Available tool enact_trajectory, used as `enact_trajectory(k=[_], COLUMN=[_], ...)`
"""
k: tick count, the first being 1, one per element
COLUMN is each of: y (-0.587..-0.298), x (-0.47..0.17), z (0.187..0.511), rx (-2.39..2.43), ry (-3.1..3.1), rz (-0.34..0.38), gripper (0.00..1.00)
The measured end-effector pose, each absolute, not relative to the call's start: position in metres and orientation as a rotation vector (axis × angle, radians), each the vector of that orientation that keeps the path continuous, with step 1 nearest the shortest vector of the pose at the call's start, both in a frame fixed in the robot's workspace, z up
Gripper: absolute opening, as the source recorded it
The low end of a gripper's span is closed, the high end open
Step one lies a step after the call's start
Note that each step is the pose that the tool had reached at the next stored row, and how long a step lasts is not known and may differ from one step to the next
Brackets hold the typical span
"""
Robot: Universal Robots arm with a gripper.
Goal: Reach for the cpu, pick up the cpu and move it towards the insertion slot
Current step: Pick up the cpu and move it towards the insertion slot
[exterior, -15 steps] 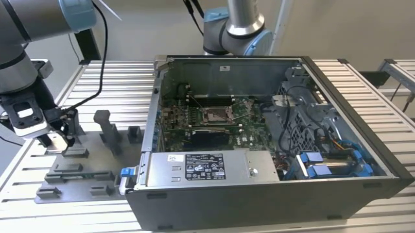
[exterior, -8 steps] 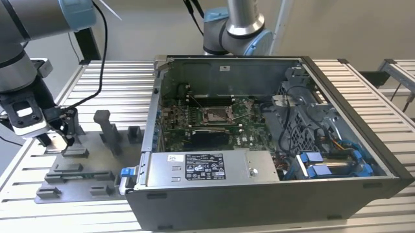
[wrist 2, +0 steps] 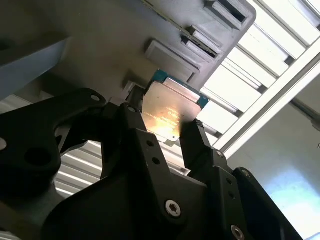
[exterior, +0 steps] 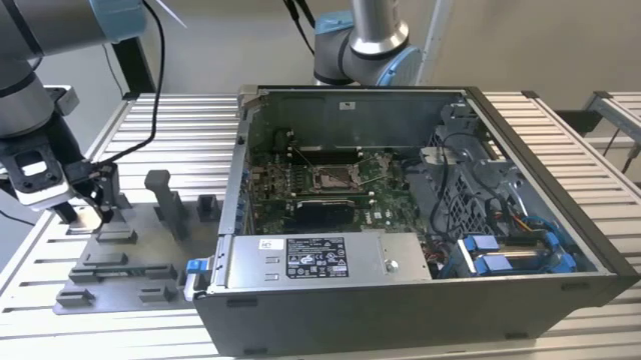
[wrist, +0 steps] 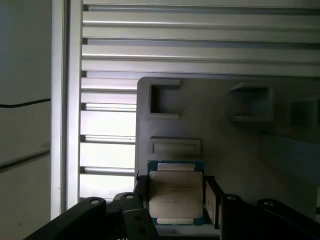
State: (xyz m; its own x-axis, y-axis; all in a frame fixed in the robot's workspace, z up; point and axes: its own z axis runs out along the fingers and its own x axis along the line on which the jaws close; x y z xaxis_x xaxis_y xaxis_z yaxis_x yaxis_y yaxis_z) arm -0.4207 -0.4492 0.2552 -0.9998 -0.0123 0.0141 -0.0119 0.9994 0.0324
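I am clamping my gripper [wrist: 175, 201] on two opposite edges of the cpu [wrist: 176, 192]. It is lying flat, silvery face toward both wrist cameras, near-square with no clear long axis. It is sitting at the grey tray [exterior: 130, 264] on the exterior view's left, well apart from the slot [exterior: 332, 178].

a slatted aluminium table [exterior: 180, 127] carries an open computer case [exterior: 401, 315] lying on its side, towards the exterior view's right. along the case's near edge sits a silver power supply [exterior: 320, 259] with a label on top, and beside it blue drive brackets [exterior: 501, 259] with loose wiring. on the exterior view's left, just beside the case, lies a flat grey fixture plate [exterior: 130, 262] with raised blocks, one tall upright block [exterior: 165, 199] among them. the plate's recessed pockets [wrist: 164, 100] show in the first wrist view.
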Motion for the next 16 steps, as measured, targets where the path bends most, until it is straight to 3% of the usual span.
enact_trajectory(k=[16], y=[-0.448], x=[-0.421], z=[0.296], rx=[0.019], ry=[-3.127], rz=[-0.039], gripper=[0.00])
